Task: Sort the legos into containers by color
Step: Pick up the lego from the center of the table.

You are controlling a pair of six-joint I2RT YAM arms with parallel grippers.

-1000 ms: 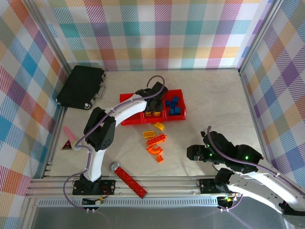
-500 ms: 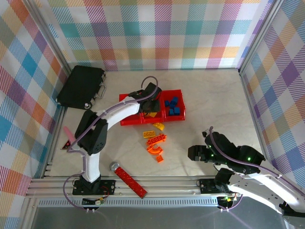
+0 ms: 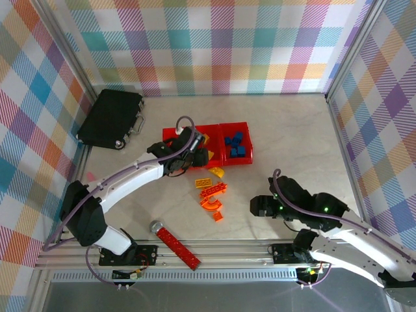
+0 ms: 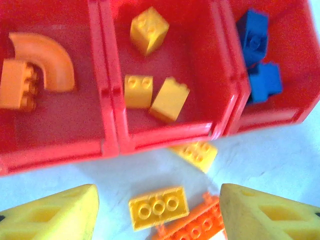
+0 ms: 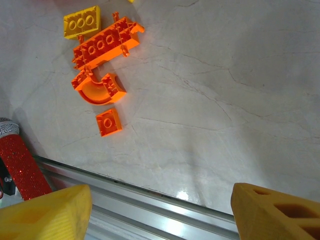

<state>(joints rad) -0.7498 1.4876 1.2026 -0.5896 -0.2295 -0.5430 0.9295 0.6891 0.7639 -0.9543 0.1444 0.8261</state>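
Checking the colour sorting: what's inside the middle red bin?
Three yellow plastic bricks lie in the middle red plastic bin, nothing covering them; its far end runs out of frame.

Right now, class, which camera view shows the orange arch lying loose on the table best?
The right wrist view: the orange arch lies close and sharp, curve and hollow underside plain, next to the long orange piece. The top external view shows the arch tiny, from above.
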